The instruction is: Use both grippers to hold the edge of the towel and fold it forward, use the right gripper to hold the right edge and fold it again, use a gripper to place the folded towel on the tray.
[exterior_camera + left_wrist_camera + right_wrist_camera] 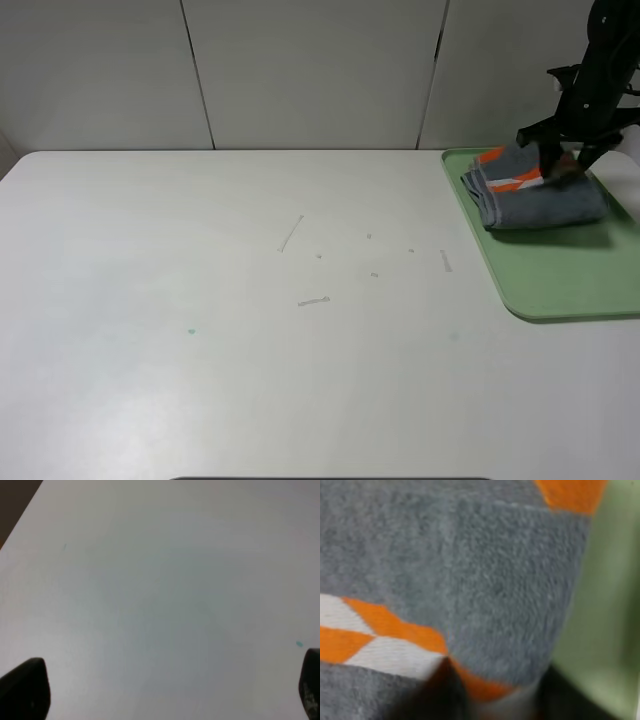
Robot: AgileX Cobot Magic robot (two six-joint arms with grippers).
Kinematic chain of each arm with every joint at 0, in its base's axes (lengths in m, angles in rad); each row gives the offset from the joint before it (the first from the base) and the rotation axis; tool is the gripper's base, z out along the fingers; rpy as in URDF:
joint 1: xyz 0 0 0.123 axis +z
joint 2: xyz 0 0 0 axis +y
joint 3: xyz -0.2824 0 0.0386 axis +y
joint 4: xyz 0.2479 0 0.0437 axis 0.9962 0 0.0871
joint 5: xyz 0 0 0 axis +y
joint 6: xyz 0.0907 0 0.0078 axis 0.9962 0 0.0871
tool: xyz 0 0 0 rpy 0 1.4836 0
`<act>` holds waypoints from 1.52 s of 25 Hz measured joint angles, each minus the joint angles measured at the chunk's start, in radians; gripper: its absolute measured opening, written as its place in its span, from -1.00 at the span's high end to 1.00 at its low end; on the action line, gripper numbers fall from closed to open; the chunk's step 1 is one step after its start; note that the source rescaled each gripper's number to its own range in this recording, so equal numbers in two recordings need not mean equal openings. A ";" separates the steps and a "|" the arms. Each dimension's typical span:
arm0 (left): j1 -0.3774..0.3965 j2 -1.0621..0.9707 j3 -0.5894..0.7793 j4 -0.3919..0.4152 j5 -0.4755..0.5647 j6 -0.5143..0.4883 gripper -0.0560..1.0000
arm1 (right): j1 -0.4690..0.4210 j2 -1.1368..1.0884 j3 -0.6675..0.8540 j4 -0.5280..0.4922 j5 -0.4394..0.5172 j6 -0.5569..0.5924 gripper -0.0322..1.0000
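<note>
On the tray (560, 285) at the surface's (250, 330) far right corner, I see the folded towel (535, 200) lying near the tray's far edge. My right gripper (562, 160) sits on it; grip unclear. My left gripper (165, 690) is spread wide over bare surface.

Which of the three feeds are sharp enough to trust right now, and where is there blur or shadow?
Exterior high: sharp and evenly lit; the towel casts a soft shadow onto the tray. Right wrist: too close, the cloth is soft and the dark shapes along one edge are a blur. Left wrist: only bare table, with the fingertips out of focus.
</note>
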 joint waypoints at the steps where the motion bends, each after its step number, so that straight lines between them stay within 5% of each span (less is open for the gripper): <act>1: 0.000 0.000 0.000 0.000 0.000 0.000 -1.00 | 0.000 0.000 0.000 -0.006 -0.004 0.014 -0.71; 6: 0.000 0.000 0.000 0.000 0.000 0.000 -1.00 | -0.001 0.000 0.000 -0.027 -0.004 0.045 -0.98; 25: 0.000 0.000 0.000 0.000 0.000 0.000 -1.00 | 0.022 -0.228 0.005 0.101 0.105 0.037 -1.00; 38: 0.000 0.000 0.000 0.000 0.000 -0.001 -1.00 | 0.169 -0.600 0.427 0.139 0.106 0.034 -1.00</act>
